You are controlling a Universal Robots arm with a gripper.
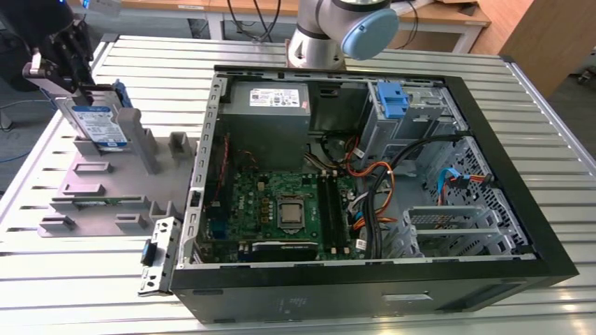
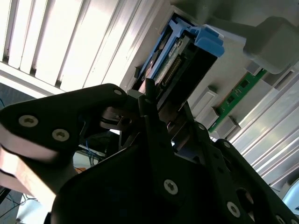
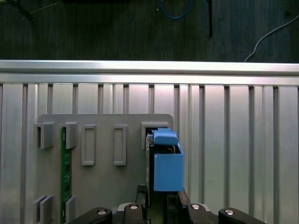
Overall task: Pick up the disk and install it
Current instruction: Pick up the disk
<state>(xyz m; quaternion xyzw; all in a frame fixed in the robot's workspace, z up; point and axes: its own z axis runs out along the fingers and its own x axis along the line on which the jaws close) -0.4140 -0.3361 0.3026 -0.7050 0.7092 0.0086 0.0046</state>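
One gripper (image 3: 161, 196) seemingly clamps the upright disk (image 3: 167, 168) between its fingers.

Exterior view: set high, looking steeply down across the ribbed aluminium table (image 1: 521, 105). Wide enough to take in the whole open black computer case (image 1: 549, 262), with the grey slotted plastic holder plate (image 1: 112, 185) at the exterior view's left.

First wrist view: faces straight down onto that plate, fairly near, past the black gripper (image 3: 161, 192). Dark floor beyond the table edge.

Second wrist view: very close, apparently tilted along the gripper's links.

All three share the plate and the upright silver, blue-framed disk (image 1: 98, 125).
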